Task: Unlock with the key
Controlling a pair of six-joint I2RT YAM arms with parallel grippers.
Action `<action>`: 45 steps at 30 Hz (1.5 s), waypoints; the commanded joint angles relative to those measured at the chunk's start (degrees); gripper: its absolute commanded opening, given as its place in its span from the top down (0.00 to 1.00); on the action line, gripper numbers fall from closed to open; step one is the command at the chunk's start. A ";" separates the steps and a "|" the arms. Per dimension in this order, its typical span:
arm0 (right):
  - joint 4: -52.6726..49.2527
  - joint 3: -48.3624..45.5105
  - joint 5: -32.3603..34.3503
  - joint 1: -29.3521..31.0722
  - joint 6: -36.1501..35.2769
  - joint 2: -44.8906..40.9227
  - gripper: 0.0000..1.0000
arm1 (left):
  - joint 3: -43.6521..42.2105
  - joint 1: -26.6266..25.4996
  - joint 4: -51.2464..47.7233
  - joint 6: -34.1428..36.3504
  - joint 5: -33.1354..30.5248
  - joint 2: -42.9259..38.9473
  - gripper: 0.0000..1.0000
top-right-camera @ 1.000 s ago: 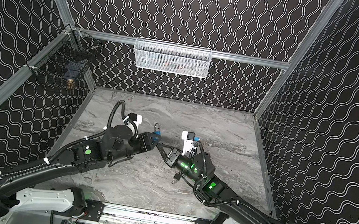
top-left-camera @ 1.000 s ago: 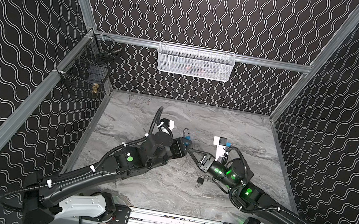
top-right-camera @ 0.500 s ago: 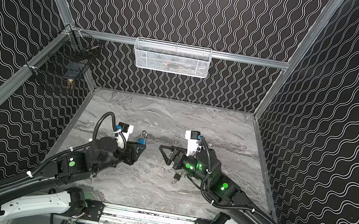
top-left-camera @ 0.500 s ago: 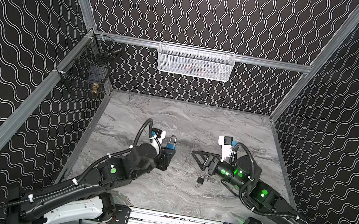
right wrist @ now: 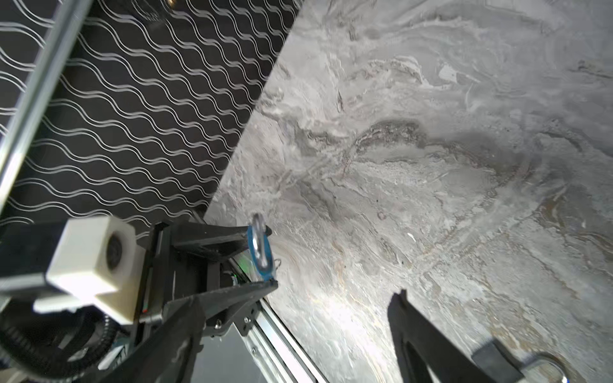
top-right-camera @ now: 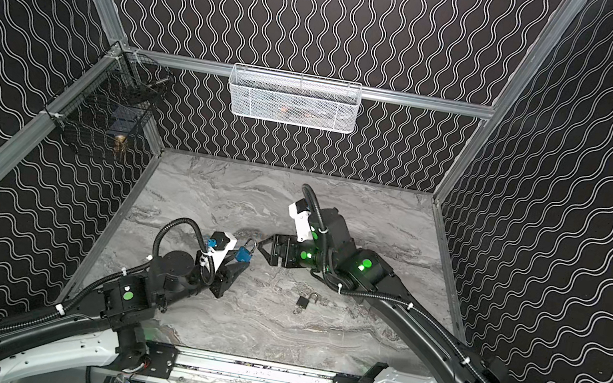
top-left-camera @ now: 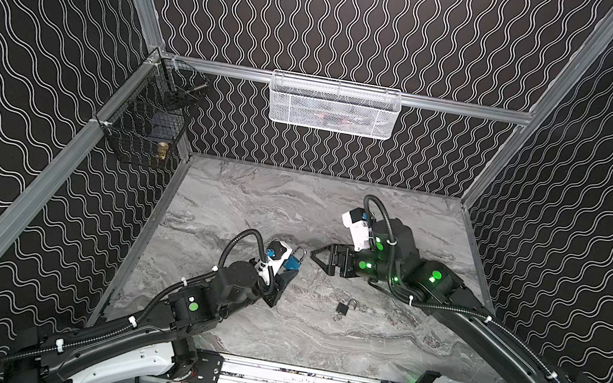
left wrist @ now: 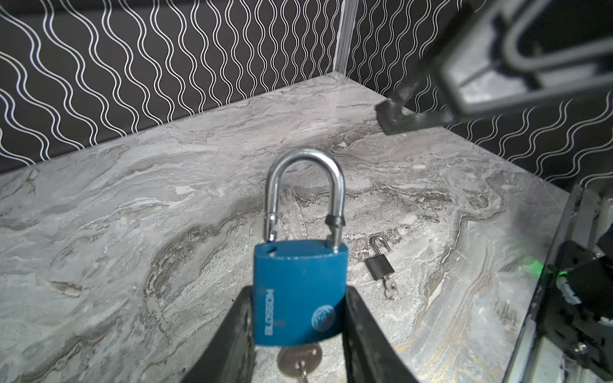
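Observation:
A blue padlock (left wrist: 298, 295) is clamped by its body in my left gripper (left wrist: 298, 300), shackle pointing away from the wrist. One shackle leg stands lifted out of its hole. A silver key (left wrist: 300, 359) sticks out of the padlock's underside between the fingers. Both top views show the blue padlock (top-left-camera: 293, 261) (top-right-camera: 244, 253) at the tip of my left gripper (top-left-camera: 289, 270) (top-right-camera: 240, 265), left of centre. My right gripper (top-left-camera: 317, 257) (top-right-camera: 264, 251) stands open and empty just right of it, not touching. From the right wrist, the blue padlock (right wrist: 260, 247) appears edge-on beyond my right gripper (right wrist: 298, 308).
A small black padlock (top-left-camera: 344, 307) (top-right-camera: 304, 301) (left wrist: 379, 265) with its shackle open lies on the marble table (top-left-camera: 274, 322), in front of the grippers. A white mesh basket (top-left-camera: 333, 106) hangs on the back wall. A black wire basket (top-left-camera: 147, 128) hangs on the left wall.
My right gripper has opened and let go at the padlock. My left gripper has pulled the blue padlock back toward the front left.

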 commanded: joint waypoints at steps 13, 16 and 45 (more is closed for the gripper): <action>-9.59 13.45 3.08 -0.50 -7.50 13.49 0.11 | -0.56 -0.04 8.49 4.24 0.66 1.91 1.00; -11.07 14.49 4.11 -0.64 -8.11 15.31 0.11 | -0.62 -0.04 8.28 4.42 0.00 1.61 1.00; -11.93 6.36 4.03 -4.19 -9.64 9.75 0.10 | -0.04 -0.04 6.14 1.08 -5.49 2.08 1.00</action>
